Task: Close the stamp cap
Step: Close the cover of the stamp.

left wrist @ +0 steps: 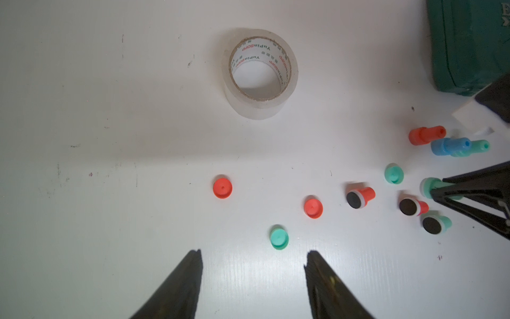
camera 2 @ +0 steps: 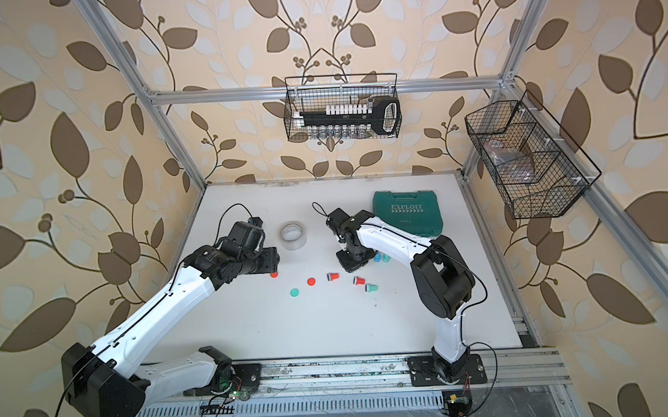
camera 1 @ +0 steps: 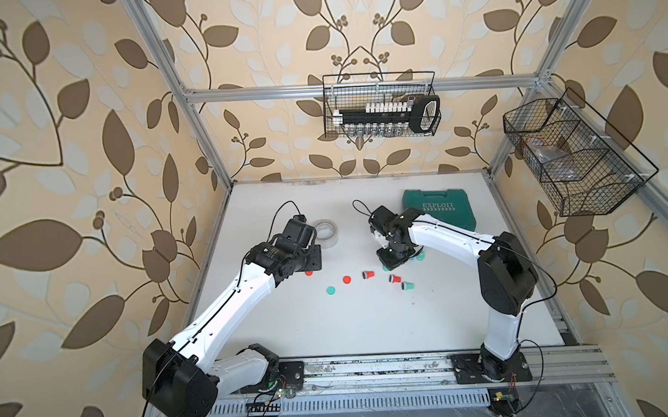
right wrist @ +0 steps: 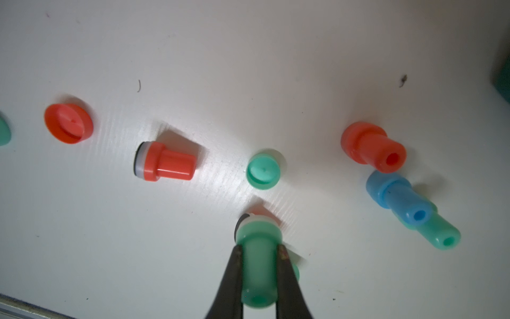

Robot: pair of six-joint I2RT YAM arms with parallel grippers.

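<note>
A green stamp (right wrist: 259, 265) is clamped in the right jaws near the middle of the desk (camera 1: 370, 325); a green cap (right wrist: 263, 169) lies just beside its face. The left jaws are held apart, empty, with a second green cap (camera 1: 331, 290) at five o'clock from them.
</note>
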